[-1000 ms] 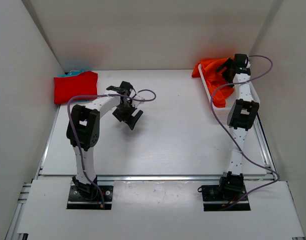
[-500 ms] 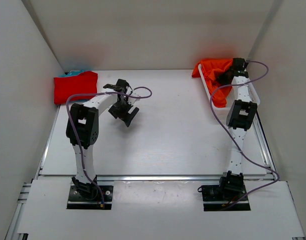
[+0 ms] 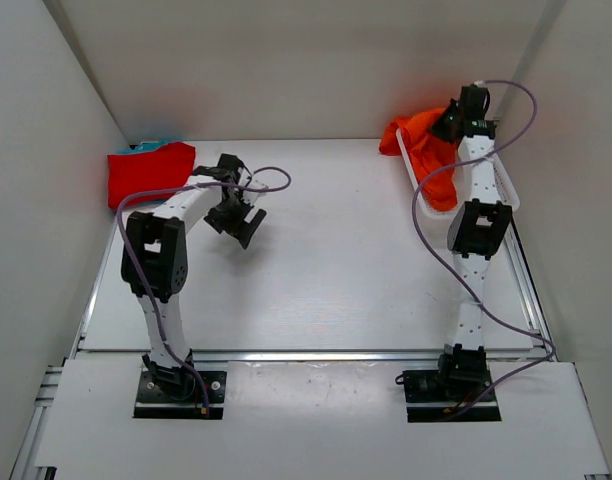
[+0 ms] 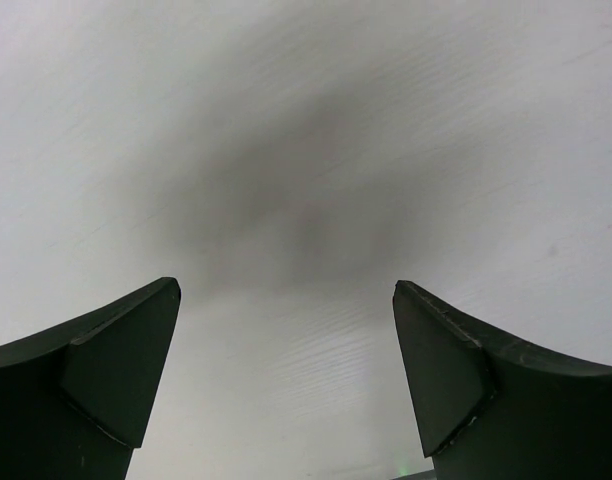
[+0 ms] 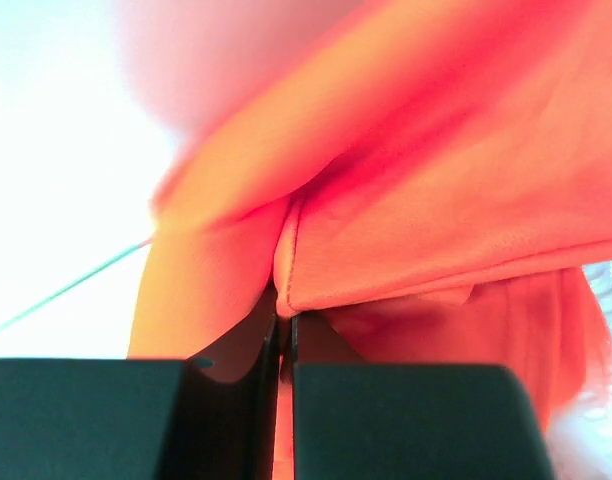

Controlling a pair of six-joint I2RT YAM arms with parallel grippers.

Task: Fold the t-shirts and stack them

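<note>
A crumpled orange t-shirt point(image 3: 427, 150) hangs half out of the white basket point(image 3: 507, 189) at the back right. My right gripper point(image 3: 449, 123) is shut on a fold of it and holds it raised; the right wrist view shows the closed fingers point(image 5: 284, 320) pinching the orange cloth point(image 5: 436, 220). A folded red t-shirt point(image 3: 151, 173) lies at the back left, on top of a teal-blue one point(image 3: 146, 147) that only peeks out behind it. My left gripper point(image 3: 234, 222) hovers open over bare table right of the red t-shirt, nothing between its fingers point(image 4: 286, 290).
White walls close in the table on the left, back and right. The basket stands against the right wall. A metal rail runs along the near edge in front of both arm bases.
My right gripper has shut on the orange t-shirt and risen, pulling the cloth up. The left arm has swung left and back, staying open.
</note>
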